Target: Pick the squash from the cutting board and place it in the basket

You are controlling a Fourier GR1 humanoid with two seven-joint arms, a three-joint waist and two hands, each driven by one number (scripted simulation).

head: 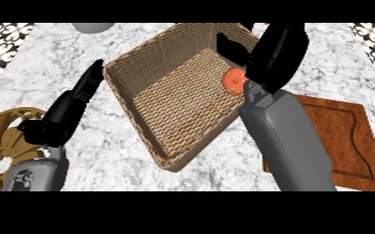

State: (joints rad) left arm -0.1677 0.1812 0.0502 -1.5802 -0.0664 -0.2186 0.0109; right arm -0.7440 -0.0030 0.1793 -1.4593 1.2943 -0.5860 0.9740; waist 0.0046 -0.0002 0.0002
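Your right hand (275,54) hangs over the wicker basket (139,67), the orange squash (234,81) showing just beneath it inside; whether fingers grip it, you cannot tell. Your left hand (81,96) rests open beside the basket. The cutting board (344,134) lies right.

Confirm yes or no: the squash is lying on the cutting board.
No: the squash is over the basket, beside the right hand, away from the cutting board.

A kitchen: a marble counter (183,173) bearing a wooden cutting board (344,129) and wicker basket (139,104).
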